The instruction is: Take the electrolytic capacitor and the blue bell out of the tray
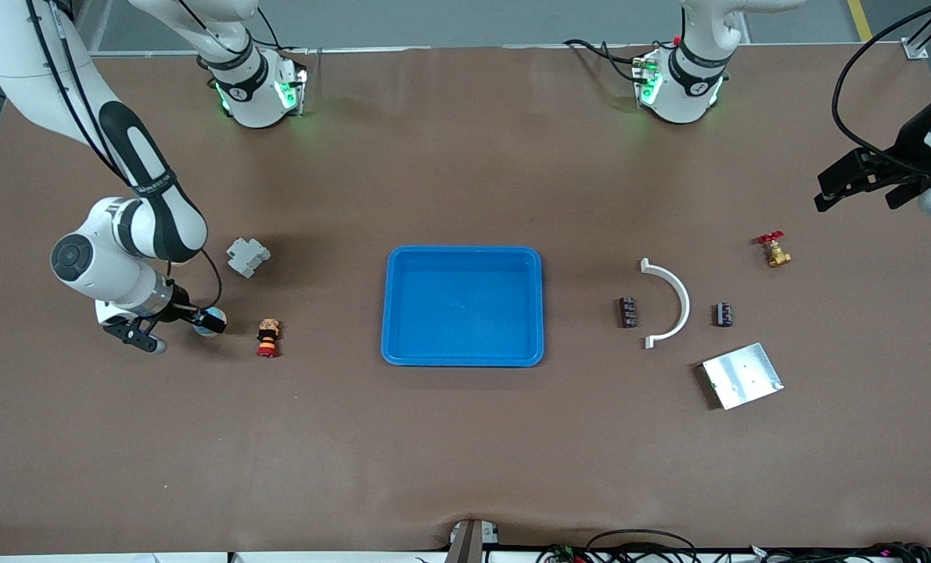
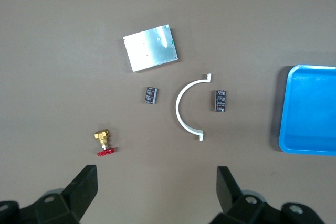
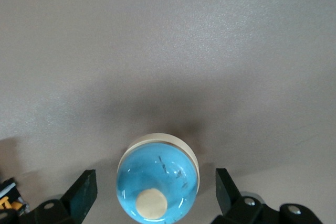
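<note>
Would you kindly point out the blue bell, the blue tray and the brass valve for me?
blue bell [image 3: 157,177], right wrist view, on its dome.
blue tray [image 1: 463,256], front view, on its rim.
brass valve [image 1: 778,255], front view, on its body.

The two small dark components [image 1: 629,312] [image 1: 724,314] flanking the white arc [image 1: 669,301] are too small to identify.

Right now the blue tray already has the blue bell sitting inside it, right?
No. The blue tray is empty in the front view. The blue bell sits on the table between the open fingers of the right gripper, as the right wrist view shows.
</note>
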{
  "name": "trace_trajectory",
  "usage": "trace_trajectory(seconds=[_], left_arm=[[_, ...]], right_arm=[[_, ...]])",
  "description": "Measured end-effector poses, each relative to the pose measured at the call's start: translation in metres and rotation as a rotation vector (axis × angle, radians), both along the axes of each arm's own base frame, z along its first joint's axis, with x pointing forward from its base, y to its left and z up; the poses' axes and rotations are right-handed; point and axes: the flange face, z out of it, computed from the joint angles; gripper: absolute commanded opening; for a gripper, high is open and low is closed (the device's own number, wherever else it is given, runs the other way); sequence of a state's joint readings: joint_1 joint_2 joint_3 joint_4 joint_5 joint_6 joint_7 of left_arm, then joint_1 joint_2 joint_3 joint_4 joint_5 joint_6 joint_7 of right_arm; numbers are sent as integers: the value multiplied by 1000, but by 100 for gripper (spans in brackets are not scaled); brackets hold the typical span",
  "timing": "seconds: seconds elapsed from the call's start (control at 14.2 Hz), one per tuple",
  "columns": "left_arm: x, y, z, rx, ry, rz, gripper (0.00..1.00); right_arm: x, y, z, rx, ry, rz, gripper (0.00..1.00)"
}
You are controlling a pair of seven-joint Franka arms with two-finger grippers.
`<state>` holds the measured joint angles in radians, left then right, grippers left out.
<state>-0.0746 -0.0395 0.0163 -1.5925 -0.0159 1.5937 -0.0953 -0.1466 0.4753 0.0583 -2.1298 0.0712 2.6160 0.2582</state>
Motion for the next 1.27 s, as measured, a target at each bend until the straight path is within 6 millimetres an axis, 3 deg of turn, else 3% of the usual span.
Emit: trace_trajectory(seconds=[0.92, 1.27], left_arm=[[0, 0, 0, 0, 0, -2, 100], [0, 0, 0, 0, 0, -2, 100]], right_arm=[[5, 4, 4, 5, 7, 41, 100], [25, 6, 34, 23, 68, 63, 100]])
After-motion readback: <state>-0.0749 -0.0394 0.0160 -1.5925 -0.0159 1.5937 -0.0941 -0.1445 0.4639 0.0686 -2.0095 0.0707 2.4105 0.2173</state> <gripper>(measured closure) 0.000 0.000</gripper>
